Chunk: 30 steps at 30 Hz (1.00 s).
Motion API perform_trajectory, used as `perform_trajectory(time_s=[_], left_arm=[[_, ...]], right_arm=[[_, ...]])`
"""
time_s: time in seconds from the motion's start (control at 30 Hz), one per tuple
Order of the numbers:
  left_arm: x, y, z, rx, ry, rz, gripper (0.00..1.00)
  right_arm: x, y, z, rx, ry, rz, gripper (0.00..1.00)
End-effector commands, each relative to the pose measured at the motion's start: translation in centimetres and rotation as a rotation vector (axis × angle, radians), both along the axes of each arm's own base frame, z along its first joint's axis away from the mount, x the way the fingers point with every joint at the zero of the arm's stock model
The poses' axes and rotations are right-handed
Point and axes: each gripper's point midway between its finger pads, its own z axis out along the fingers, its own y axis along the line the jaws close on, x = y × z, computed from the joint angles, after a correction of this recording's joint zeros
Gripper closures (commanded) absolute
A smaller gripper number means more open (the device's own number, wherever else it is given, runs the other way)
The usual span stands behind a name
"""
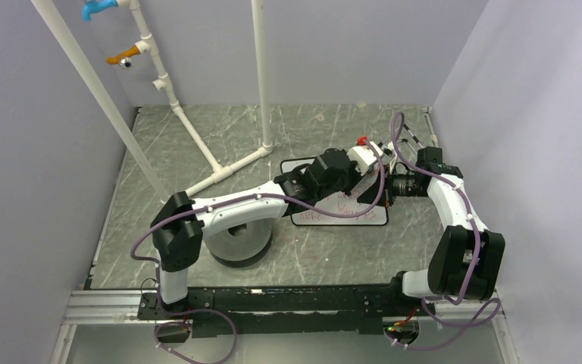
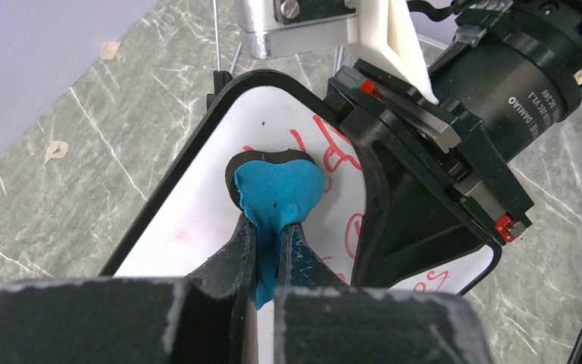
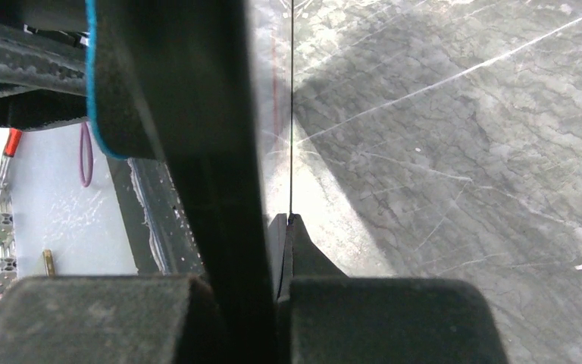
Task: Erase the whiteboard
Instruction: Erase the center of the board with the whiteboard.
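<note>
Your whiteboard (image 2: 182, 220) shows smeared red writing, half hidden behind the arms (image 1: 242, 205). The left gripper (image 2: 269, 227) clamps the eraser (image 2: 276, 186); the right gripper (image 3: 283, 221) pinches the board's edge.

The whiteboard (image 2: 189, 227) is smooth, glossy white with a thin black rim, probably plastic; the eraser (image 2: 276, 186) shows a soft, matt blue felt-like face on black backing; the left gripper (image 2: 270, 235) has rough, scuffed black fingers (image 2: 236, 258); the table (image 1: 311, 250) looks like grey veined stone, dull-sheened.
</note>
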Motion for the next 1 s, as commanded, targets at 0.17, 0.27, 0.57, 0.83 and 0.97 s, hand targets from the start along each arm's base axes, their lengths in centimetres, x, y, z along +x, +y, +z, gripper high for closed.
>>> perform_trajectory(time_s=[0.17,0.27,0.57,0.83,0.97], left_arm=[[3.1,4.3,-0.7,0.005,0.016,0.136,1.0],[4.2,5.1,0.5,-0.011,0.005,0.161,1.0],[3.5,2.8,3.6,-0.076,-0.015,0.071,1.0],[0.8,0.1,3.9,-0.099,-0.003,-0.025,1.0],[0.1,-0.7,3.4,-0.093,0.007,-0.054,1.0]], right_arm=[[0.1,0.6,1.9,0.016,-0.103,0.044,1.0],[0.2,0.5,2.0,0.016,-0.105,0.044,1.0],[0.2,0.5,1.9,0.016,-0.105,0.044,1.0],[0.2,0.5,1.9,0.016,-0.102,0.044,1.0],[0.2,0.5,1.9,0.016,-0.101,0.044,1.0]])
